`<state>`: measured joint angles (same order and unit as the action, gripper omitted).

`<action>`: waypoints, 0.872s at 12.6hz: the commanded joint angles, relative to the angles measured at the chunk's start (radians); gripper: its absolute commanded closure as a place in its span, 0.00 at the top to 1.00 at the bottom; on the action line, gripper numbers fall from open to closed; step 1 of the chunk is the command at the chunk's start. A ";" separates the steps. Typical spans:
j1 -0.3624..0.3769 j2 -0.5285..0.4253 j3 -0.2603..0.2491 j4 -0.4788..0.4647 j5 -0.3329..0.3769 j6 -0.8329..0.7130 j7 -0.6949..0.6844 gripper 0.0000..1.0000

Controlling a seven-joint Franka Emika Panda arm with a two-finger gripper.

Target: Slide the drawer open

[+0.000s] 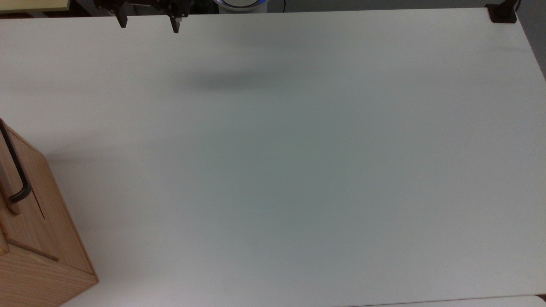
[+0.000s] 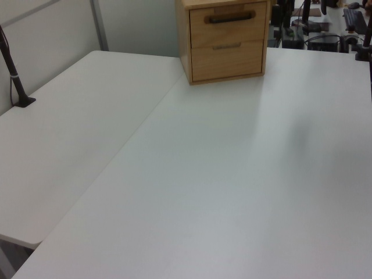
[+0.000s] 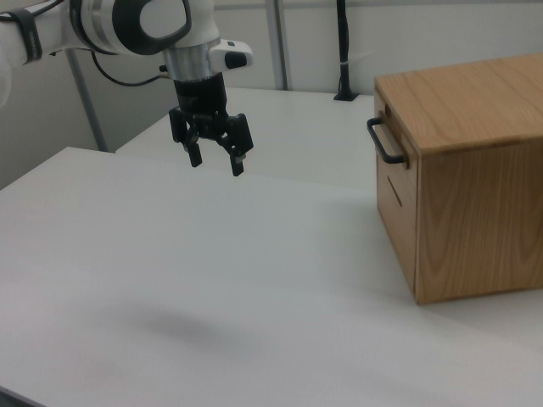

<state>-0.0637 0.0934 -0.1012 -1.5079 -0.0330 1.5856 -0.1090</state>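
The drawer [image 2: 228,26] is the upper one in a light wooden cabinet [image 2: 185,40]. Its flat front sits flush with the cabinet, so it is shut, and a long black bar handle [image 2: 231,17] runs across it. In the top view the handle [image 1: 15,164] lies at the left edge on the drawer front [image 1: 30,187]. In the right view the handle [image 3: 386,142] sticks out towards the arm. My gripper [image 3: 216,161] hangs open above the table, far from the drawer, with nothing between its fingers. In the top view the gripper [image 1: 149,23] is at the upper edge.
The white table [image 1: 298,170] is wide and bare between gripper and cabinet. A lower drawer [image 2: 226,60] sits under the handled one. A black clamp post [image 1: 502,13] stands at the top view's upper right corner. A second white table [image 2: 64,133] adjoins on the left view's left.
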 commanded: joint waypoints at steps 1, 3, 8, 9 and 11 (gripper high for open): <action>0.005 0.009 -0.002 0.002 0.021 0.019 -0.209 1.00; 0.004 0.008 -0.005 0.006 0.018 0.083 -0.405 1.00; -0.025 0.073 -0.006 0.015 -0.056 0.433 -0.589 1.00; -0.027 0.103 -0.008 0.017 -0.085 0.495 -0.589 1.00; -0.031 0.164 -0.018 0.015 -0.137 0.679 -0.586 1.00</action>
<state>-0.0916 0.1603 -0.1055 -1.5078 -0.1047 2.0594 -0.6704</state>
